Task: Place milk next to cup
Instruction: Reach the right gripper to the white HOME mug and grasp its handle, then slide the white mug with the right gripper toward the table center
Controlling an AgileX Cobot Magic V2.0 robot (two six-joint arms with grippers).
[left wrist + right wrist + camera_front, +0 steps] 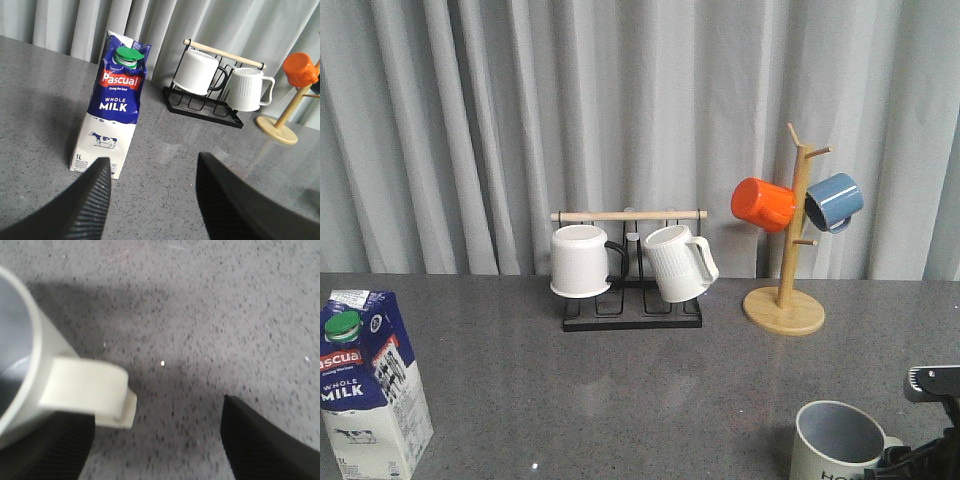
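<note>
While my left gripper (150, 195) hangs wide apart, empty, the tall blue-and-white gable-top milk carton (367, 380) stands upright at the table's left; the cream lettered mug (837, 442) sits far right, its handle between my right gripper's (155, 440) spread fingers.

Grey speckled bench (620, 400) fills the lower part of the front view, matte with faint soft reflections. Behind it, pale grey pleated curtain (470, 120) covers the whole back, vertical folds, no wall or window showing. Light is even and diffuse, soft shadows on the bench top. Wrist views show the same speckled surface up close, the left one also the same curtain behind.
</note>
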